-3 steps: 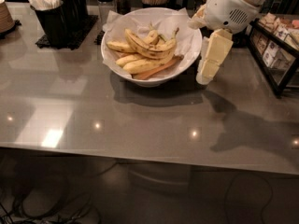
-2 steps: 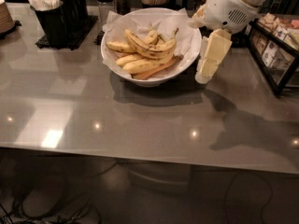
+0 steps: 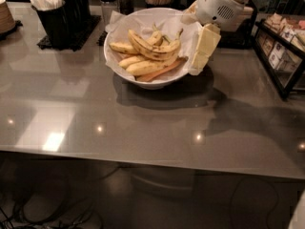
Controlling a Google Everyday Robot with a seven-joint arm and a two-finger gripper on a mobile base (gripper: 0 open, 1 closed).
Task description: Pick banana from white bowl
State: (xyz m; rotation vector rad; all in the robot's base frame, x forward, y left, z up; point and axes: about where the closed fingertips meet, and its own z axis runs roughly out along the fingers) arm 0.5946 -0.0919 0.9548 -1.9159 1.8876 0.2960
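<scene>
My gripper (image 3: 204,50) hangs at the rim of the white bowl (image 3: 113,69), lined up for the speckled banana (image 3: 151,51) — it's open.

Black holder (image 3: 56,25) on grey table (image 3: 143,128)

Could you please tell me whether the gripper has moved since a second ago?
Yes: the gripper has shifted left toward the white bowl, now overlapping its right rim.

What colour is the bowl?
The bowl is white, camera view; end effector hangs at its right rim.
</scene>
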